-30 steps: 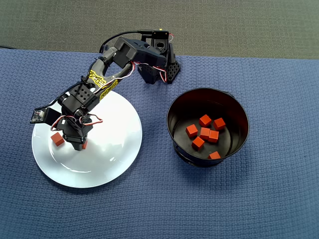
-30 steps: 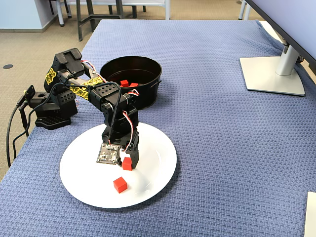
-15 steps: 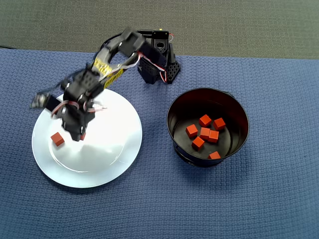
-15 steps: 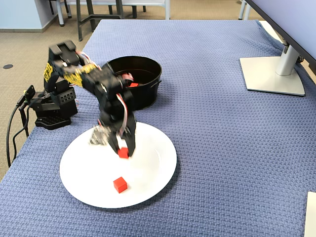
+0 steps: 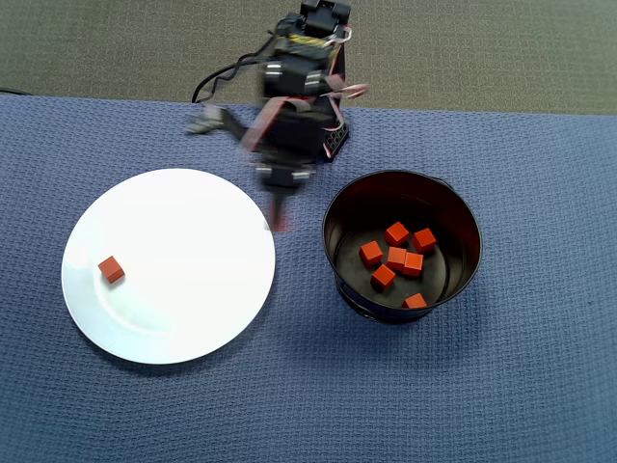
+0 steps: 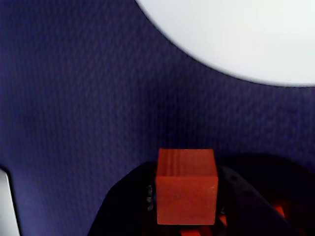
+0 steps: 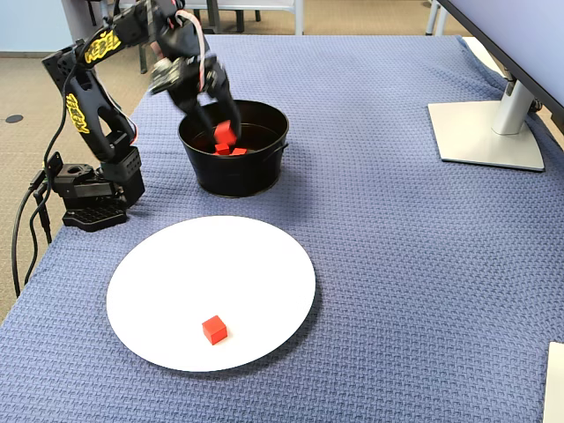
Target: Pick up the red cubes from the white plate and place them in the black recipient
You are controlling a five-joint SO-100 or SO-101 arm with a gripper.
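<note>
Overhead view: gripper point(image 5: 280, 220) blurred, raised over the blue cloth point(image 5: 501, 386) in the gap between the white plate point(image 5: 231, 318) on the left and the black recipient point(image 5: 453, 198) on the right, just short of the pot's left rim. A smear of red at the tip, too blurred to read as a cube. One red cube point(image 5: 112, 269) lying alone on the left part of the plate; seven red cubes point(image 5: 396, 258) already on the pot floor.

Wrist view: carried cube point(image 6: 186, 186) clamped squarely between the two dark jaws, filling the lower middle. Cloth directly below, plate edge point(image 6: 236, 44) at upper right. Orange glimpses low right, probably cubes in the pot.

Fixed view: arm point(image 7: 84, 97) reared high at far left, gripper point(image 7: 226, 132) with its cube point(image 7: 225, 134) at the pot's point(image 7: 233, 172) left rim; whether over the opening, hard to tell. Lone cube point(image 7: 214, 330) on the near part of the plate point(image 7: 264, 264).

Step in hand, by judgement: carrying to the pot. Next: a little farther over the opening, then release; afterwards back for the last cube. Only the wrist view proves the grip; only the overhead view gives the count inside.
</note>
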